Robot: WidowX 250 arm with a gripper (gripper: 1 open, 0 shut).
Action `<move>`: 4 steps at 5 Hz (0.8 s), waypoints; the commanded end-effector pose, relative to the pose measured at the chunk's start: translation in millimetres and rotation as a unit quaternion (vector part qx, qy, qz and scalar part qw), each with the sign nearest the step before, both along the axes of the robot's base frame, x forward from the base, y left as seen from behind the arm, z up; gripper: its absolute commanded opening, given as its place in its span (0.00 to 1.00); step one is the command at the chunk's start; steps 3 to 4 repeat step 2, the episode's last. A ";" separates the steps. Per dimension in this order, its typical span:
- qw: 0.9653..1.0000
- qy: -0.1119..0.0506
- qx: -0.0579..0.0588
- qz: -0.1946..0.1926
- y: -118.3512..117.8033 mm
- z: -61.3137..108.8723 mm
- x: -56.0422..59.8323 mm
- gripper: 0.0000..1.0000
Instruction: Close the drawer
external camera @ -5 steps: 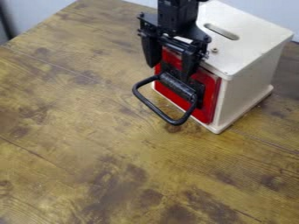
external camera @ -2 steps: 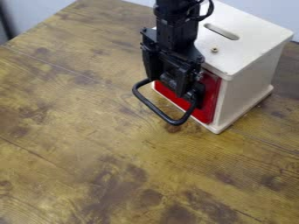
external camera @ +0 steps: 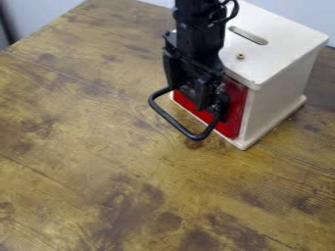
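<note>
A single black robot arm reaches down from the top edge, its wrist upright. The claw [external camera: 197, 95] points downward at the lower end; its fingertips are too dark to make out.

A pale wooden casing [external camera: 279, 74] is seen toward the upper right; its top is pierced by a slot [external camera: 248, 36] (dark and elongated, with rounded ends); a small round fitting [external camera: 240, 56] is set near the slot; the casing is supported by a brown wood-grained table [external camera: 92, 137].

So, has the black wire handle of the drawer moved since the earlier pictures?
No, the handle looks in the same place against the wooden casing.
</note>
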State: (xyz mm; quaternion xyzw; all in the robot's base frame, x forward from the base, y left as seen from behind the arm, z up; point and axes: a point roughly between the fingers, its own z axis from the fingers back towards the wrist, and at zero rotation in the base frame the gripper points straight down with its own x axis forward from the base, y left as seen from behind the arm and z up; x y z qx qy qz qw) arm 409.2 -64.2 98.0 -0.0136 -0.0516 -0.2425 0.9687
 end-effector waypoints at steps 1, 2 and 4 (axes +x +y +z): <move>0.998 -0.028 -0.005 0.061 18.8 29.3 -2.9 1.00; 0.993 -0.038 0.001 0.110 21.9 33.4 -7.7 1.00; 0.993 -0.038 0.001 0.110 21.9 33.4 -7.7 1.00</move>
